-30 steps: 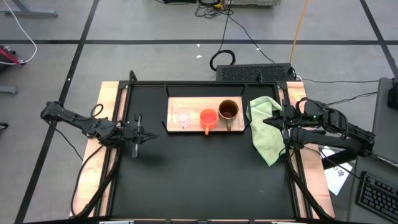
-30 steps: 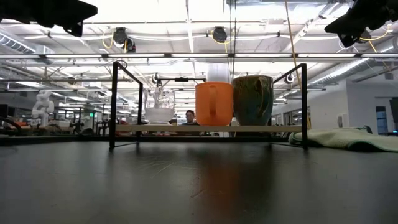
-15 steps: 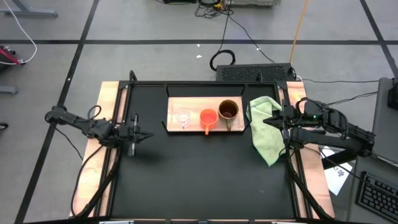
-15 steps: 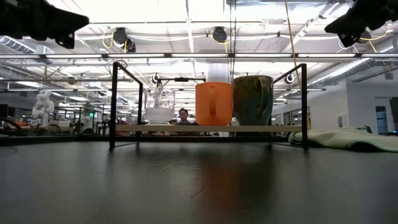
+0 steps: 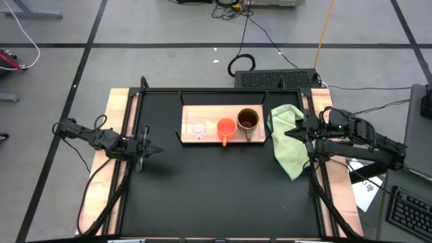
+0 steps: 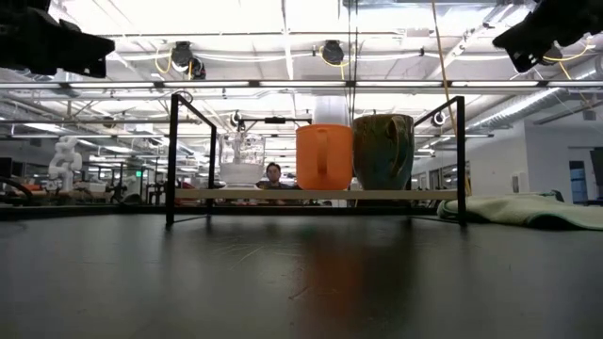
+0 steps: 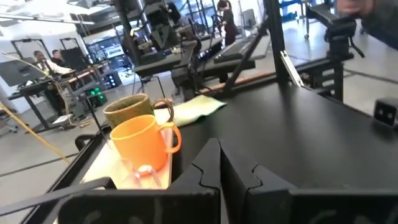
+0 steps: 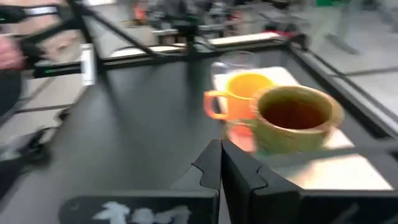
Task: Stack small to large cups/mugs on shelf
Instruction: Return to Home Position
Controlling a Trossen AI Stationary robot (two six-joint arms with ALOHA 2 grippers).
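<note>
left pincer (image 5: 152, 150), fingers together, has backed to the table's (image 5: 216, 196) left edge; right pincer (image 5: 291, 133), also together, waits at the right edge. glass cup (image 5: 198, 128), orange mug (image 5: 226, 127), brown mug (image 5: 248, 120) line the shelf (image 5: 209, 111): stacking looks done.

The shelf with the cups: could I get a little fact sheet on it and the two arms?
Shelf: wooden board, dark frame, far side of table
On it, left to right from above: glass cup, orange mug, brown mug
Beside it: green cloth, on the right
Left gripper: shut, empty, at the table's left edge
Right gripper: shut, empty, at the right edge, by the cloth
</note>
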